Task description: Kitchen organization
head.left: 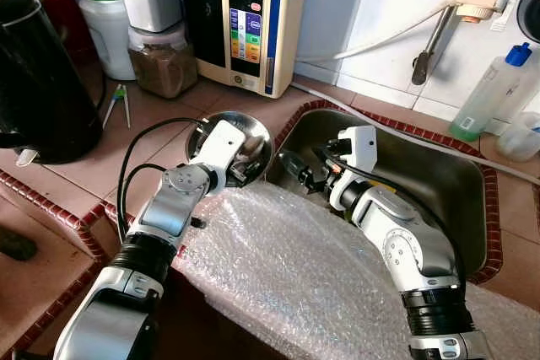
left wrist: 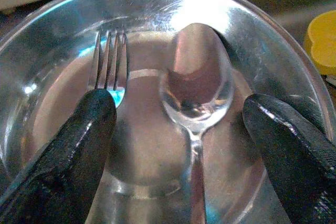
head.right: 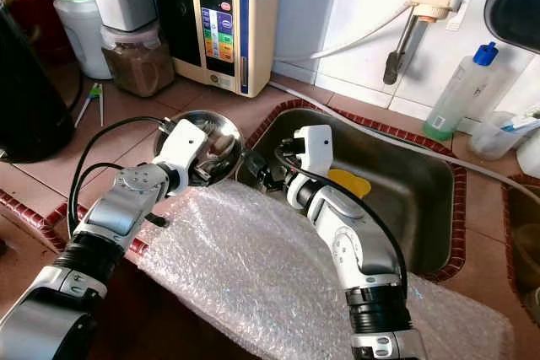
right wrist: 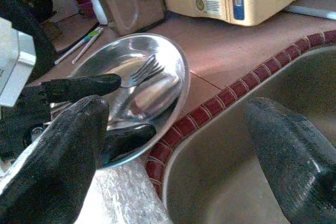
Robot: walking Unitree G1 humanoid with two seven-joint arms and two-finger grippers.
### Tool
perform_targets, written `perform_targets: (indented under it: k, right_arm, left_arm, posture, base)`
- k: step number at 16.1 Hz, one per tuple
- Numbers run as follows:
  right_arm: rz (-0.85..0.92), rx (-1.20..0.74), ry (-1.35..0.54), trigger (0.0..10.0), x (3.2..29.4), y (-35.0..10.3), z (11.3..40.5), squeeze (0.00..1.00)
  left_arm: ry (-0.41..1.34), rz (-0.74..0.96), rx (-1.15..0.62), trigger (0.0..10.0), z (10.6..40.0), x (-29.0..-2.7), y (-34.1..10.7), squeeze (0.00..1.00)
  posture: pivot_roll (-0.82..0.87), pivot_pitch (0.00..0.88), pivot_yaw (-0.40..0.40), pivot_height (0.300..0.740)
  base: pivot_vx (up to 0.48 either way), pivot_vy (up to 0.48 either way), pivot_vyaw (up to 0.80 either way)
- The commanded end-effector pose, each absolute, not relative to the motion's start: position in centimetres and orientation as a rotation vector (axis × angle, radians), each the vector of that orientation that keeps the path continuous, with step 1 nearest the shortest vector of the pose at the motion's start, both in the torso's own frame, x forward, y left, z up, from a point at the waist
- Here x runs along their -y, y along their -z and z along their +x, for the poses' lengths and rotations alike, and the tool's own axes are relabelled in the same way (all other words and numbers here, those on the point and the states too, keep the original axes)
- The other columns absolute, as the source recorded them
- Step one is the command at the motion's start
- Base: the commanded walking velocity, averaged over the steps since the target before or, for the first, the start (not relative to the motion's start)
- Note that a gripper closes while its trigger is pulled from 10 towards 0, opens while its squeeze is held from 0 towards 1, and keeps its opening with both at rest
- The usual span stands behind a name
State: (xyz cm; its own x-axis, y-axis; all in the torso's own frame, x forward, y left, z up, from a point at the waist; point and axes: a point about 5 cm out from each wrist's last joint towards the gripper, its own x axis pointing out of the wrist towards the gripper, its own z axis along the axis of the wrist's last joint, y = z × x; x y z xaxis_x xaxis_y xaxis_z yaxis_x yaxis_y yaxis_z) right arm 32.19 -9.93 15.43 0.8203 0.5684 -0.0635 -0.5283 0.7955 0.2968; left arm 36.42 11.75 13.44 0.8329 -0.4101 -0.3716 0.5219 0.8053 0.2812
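A shiny steel bowl (head.left: 256,127) rests on the tiled counter at the left rim of the sink (head.left: 439,183). Inside it lie a fork (left wrist: 108,56) and a spoon (left wrist: 197,77), side by side. My left gripper (head.left: 240,164) reaches into the bowl and is open. Its two black fingers (left wrist: 79,150) stand on either side of the spoon's handle without touching it, and one tip sits by the fork's neck. My right gripper (head.left: 300,171) hangs open just inside the sink's left wall, beside the bowl, holding nothing.
Bubble wrap (head.left: 287,267) covers the counter's front edge under both arms. A yellow object (head.right: 350,183) lies in the sink. A black kettle (head.left: 42,73), a brown jar (head.left: 160,61) and a water machine (head.left: 249,14) stand behind. A blue-capped bottle (head.left: 494,90) is at the right.
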Motion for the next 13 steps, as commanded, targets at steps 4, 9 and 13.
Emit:
perform_targets:
  k: [4, 9, 13]
  right_arm:
    - [0.231, -0.138, -0.601, 10.0, 10.1, -15.8, 32.0, 0.34]
    - [0.226, -0.127, -0.637, 10.0, 9.9, -16.1, 31.9, 0.00]
    - [0.195, -0.161, -0.751, 10.0, 9.4, -16.0, 31.0, 0.00]
  left_arm:
    - [0.507, 0.376, -0.426, 0.0, 36.1, -12.6, -11.9, 0.00]
    - [0.477, 0.342, -0.455, 0.0, 36.2, -13.3, -11.8, 0.00]
    - [0.472, 0.332, -0.469, 0.0, 36.3, -13.8, -11.8, 0.00]
  posture:
    - [-0.04, 0.000, -0.045, 0.740]
    - [-0.04, 0.000, -0.045, 0.740]
    - [-0.04, 0.000, -0.046, 0.740]
  base:
    - [0.000, 0.000, 0.00]
    - [0.000, 0.000, 0.00]
    - [0.000, 0.000, 0.00]
